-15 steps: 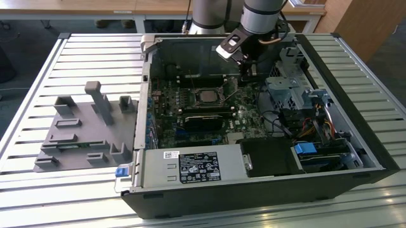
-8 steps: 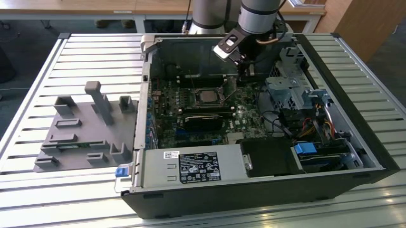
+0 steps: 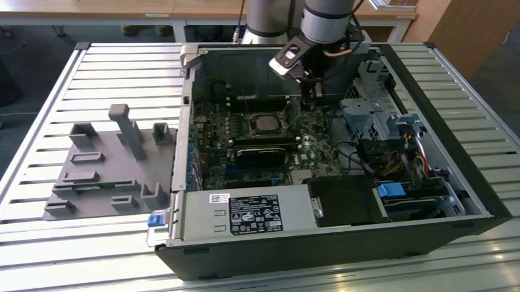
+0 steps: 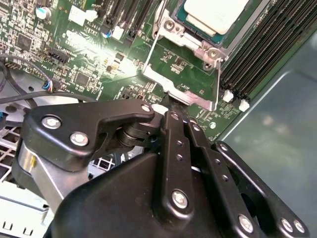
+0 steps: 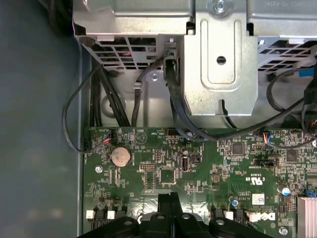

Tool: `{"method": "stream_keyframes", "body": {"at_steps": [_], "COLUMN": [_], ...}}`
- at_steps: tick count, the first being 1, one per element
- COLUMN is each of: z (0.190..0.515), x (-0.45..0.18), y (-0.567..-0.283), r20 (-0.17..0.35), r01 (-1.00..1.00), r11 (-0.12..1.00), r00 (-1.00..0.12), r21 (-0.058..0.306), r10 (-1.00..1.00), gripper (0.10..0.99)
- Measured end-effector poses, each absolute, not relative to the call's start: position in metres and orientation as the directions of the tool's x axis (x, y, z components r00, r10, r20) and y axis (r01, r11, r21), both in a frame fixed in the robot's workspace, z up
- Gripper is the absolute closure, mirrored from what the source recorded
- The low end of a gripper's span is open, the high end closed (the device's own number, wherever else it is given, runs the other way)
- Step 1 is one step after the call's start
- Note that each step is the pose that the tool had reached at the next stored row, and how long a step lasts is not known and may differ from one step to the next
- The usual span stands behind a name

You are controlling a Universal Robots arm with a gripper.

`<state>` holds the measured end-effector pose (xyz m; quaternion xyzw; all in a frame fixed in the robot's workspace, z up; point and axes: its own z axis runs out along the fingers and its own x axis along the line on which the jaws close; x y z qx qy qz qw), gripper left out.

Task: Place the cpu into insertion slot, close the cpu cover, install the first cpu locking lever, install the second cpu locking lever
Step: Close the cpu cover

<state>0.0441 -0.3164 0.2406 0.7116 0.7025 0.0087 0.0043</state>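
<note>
The cpu, with its pale silver top, lies flat in the insertion slot on the green board; in the exterior view the cpu sits mid-board. The cpu cover, a thin metal frame with a big window, stands tilted up off the slot, and green board shows through it. My gripper is shut, its black fingertips against the cover's free edge. In the exterior view the gripper hangs just to the slot's right. In the first wrist view the fingers are pressed together above the board.
Black memory slots run beside the socket, with the grey case wall beyond. A metal drive cage and black cables lie behind the gripper. On the exterior view's left, a grey fixture rests on the slatted table.
</note>
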Motion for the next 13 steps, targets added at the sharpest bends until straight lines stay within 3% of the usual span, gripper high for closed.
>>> {"method": "stream_keyframes", "body": {"at_steps": [13], "z": [0.24], "x": [0.031], "y": [-0.316], "r20": [0.006], "r01": [1.0], "r11": [-0.013], "r00": [0.013], "r21": [0.018], "r10": [1.0], "gripper": [0.98]}}
